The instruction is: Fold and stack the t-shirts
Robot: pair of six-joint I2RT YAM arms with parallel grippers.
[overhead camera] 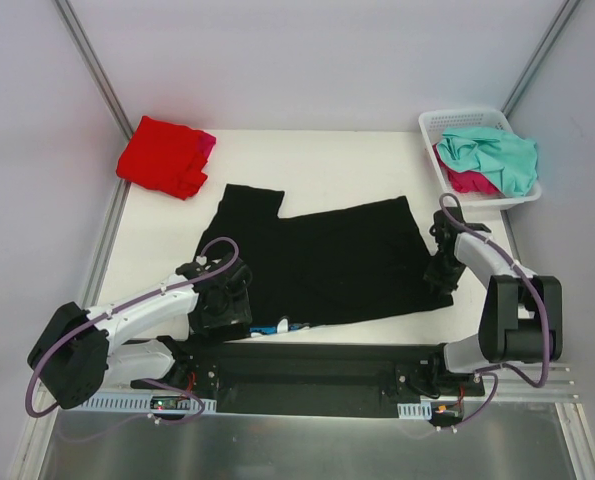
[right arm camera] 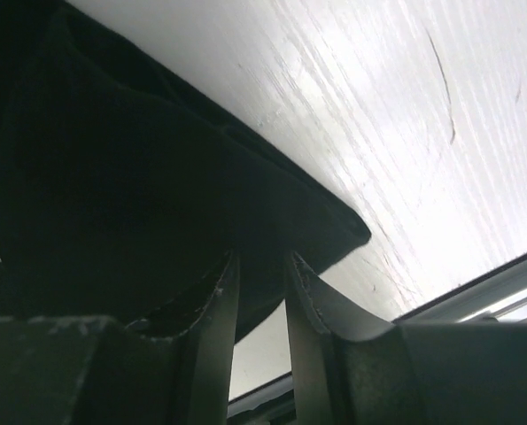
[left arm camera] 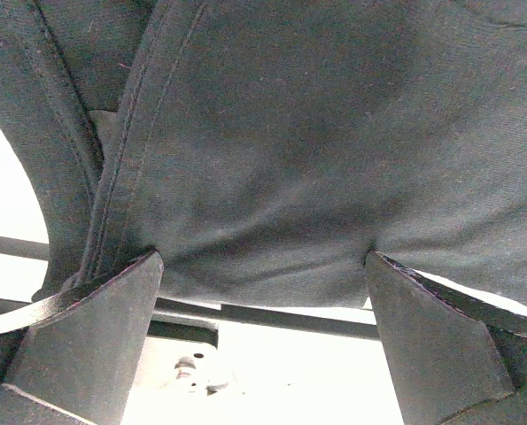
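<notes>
At the centre of the white painted bench (overhead camera: 327,150) lies the large black cloth t-shirt (overhead camera: 327,260), spread mostly flat, one sleeve reaching toward 11 o'clock and its near hem running along the edge by the arm bases. The left tool (overhead camera: 224,298) sits at the shirt's 7 o'clock corner with its jaws wide apart; in the left wrist view the hem drapes between the two fingers (left arm camera: 95,336) without being pinched. The right tool (overhead camera: 443,272) is at the 4 o'clock corner, jaws drawn nearly together, and its fingers (right arm camera: 212,336) are over the black cloth near the corner, gripping nothing. My worry is an uneven hold: if the right arm grips and lifts or pulls while the left has nothing gripped, the shirt would likely skew and wrinkle rather than fold cleanly. The left jaws could also close on a bunched double layer, or miss the hem. A bright red folded shirt (overhead camera: 162,158) rests at 10 o'clock, well apart; at 2 o'clock a white plastic lattice basket (overhead camera: 432,122) holds a teal-mint shirt (overhead camera: 497,155) over a magenta-pink shirt (overhead camera: 467,183). Up close the bench surface shows faint grain and a few scratches. Plain pale walls close in the space, with grey metal bars (overhead camera: 92,60) rising from the far corners.
</notes>
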